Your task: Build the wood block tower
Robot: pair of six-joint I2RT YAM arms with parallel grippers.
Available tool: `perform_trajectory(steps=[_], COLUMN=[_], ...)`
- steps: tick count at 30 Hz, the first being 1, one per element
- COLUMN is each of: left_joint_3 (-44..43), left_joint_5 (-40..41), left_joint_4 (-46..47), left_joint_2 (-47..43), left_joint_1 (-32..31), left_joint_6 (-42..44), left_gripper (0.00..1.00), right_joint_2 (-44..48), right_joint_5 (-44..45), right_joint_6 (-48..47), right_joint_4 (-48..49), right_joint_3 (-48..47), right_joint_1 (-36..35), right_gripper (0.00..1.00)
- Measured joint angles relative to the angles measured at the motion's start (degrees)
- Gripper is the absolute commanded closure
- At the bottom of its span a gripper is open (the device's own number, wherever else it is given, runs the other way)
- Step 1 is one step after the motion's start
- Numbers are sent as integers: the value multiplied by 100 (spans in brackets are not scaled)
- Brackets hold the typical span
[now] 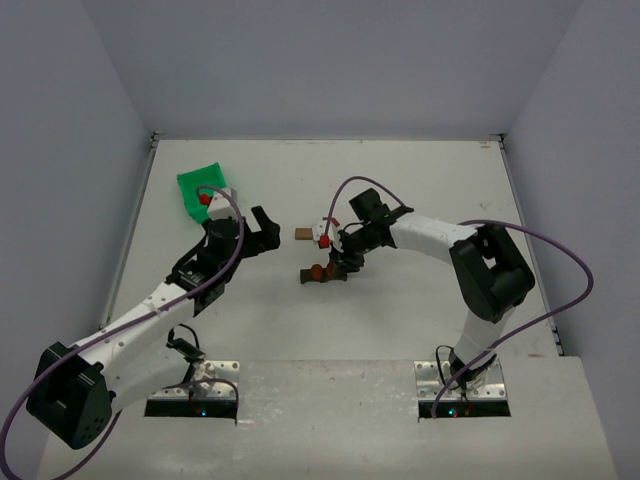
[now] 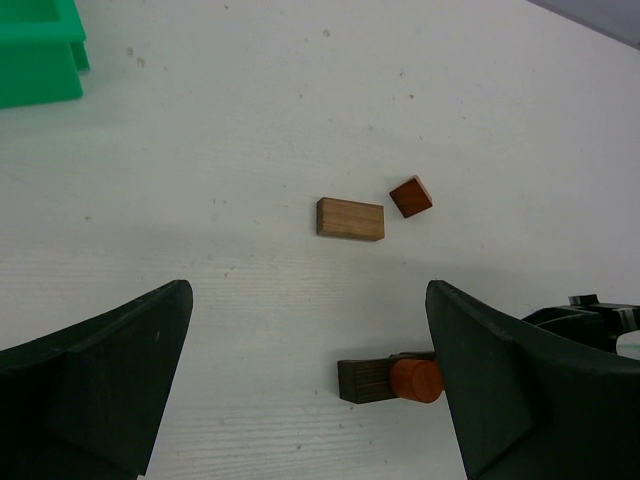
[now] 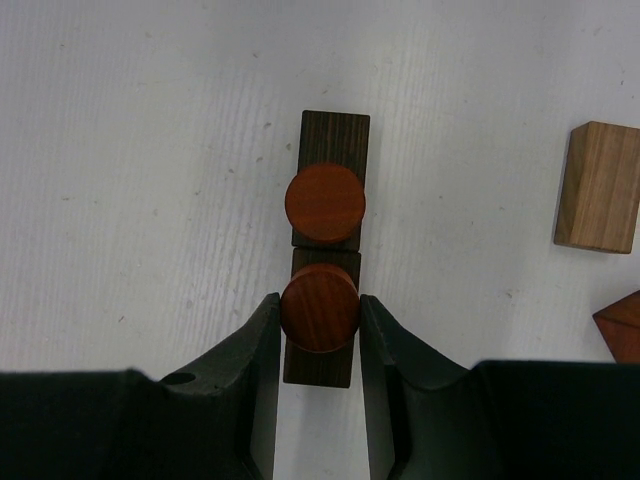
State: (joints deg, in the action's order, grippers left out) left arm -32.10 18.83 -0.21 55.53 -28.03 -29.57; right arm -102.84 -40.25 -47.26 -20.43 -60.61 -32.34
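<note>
Grip | right pincer (image 3: 320, 312) clamps reddish cylinder (image 3: 320, 300) on dark plank (image 3: 335, 135) | left pincer (image 2: 308, 292) wide

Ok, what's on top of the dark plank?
Two reddish cylinders: the far cylinder stands free, the near cylinder sits in the right pincer. The plank surface beneath them is hidden.

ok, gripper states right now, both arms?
Left gripper: open, holding nothing.
Right gripper: closed on the reddish-orange cylinder standing on the dark plank.
</note>
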Motion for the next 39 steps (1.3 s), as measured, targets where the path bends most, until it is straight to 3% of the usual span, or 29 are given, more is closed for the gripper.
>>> perform_trajectory(steps=[39], left_joint_3=[0], left_joint_5=[-323], left_joint_4=[90], left_joint_2=[0], left_joint_1=[2], left_joint_6=[95], left_gripper=[0], right_joint_2=[-132], right_joint_5=[-26], right_joint_6=[189], right_joint_4=[-115], right_joint_3=[-222], right_joint_1=[0], right_gripper=[80])
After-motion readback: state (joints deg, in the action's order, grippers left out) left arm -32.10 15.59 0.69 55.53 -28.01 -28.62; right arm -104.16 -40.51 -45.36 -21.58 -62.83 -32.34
